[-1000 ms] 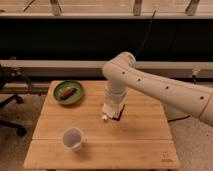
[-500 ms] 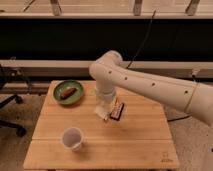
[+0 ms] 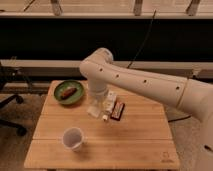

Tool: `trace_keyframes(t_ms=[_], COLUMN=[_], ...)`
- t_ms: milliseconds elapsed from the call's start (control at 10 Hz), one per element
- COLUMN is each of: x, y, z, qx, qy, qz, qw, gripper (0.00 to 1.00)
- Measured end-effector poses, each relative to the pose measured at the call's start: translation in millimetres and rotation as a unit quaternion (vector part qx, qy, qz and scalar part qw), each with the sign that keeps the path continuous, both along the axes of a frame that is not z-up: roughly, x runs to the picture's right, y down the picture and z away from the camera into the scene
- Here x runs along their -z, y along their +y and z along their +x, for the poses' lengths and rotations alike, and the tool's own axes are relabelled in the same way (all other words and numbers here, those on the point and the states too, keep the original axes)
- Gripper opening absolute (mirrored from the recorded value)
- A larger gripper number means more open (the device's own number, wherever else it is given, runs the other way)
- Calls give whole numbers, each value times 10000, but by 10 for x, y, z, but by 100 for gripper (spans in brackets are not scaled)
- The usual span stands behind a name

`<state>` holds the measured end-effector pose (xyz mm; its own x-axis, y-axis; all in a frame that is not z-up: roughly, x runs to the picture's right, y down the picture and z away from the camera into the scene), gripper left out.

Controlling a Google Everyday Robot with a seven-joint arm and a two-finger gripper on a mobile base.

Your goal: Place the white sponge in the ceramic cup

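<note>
Setting: a wooden table (image 3: 145, 135) seen from above and in front, with a dark wall and a pale rail behind it.
Arm: a thick white robot arm (image 3: 150, 85) reaches in from 3 o'clock and bends down over the middle of the table.
Gripper (image 3: 95, 109): well above the table centre, just below the arm's wrist; whether it is wide, narrow or holding something, I cannot tell.
White sponge (image 3: 93, 111): a pale flat block at the gripper's tip, near the table centre; I cannot tell if it rests on the wood.
Ceramic cup (image 3: 73, 138): upright at 7 o'clock from the sponge, apart from it, mouth open upward.
White tube-shaped package (image 3: 108, 106): just beside the sponge at 3 o'clock, lying at a slant.
Dark bar (image 3: 118, 109): beside the tube at 3 o'clock.
Green plate (image 3: 69, 92): at 10 o'clock from the sponge, holding a brown item (image 3: 68, 92).
Office chair (image 3: 9, 107): partly seen at 9 o'clock, off the table.
</note>
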<state>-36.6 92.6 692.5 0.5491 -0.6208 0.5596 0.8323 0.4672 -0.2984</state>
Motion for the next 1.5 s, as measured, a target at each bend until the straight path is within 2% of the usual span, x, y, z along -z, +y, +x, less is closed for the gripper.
trace_keyframes(t_ms=[100,400,600,800,900,1000,1300,1500], x=[38,339,514,597,631,653,621,567], y=[56,484,689,784,825,856,928,982], z=[-23,-302,-541,-718,-869,-987,-1246,-1283], qx=[-2,75,200,348,482,607,879,910], qy=[-48,-431,-694,-888,-1044,-1181,-1475,-1541], qz=[11,43,89,112,135,142,167,139], qw=[10000,9990,9974,9954,9933,9910,9850,9837], gripper=[3,3,3,3,4,10,40,60])
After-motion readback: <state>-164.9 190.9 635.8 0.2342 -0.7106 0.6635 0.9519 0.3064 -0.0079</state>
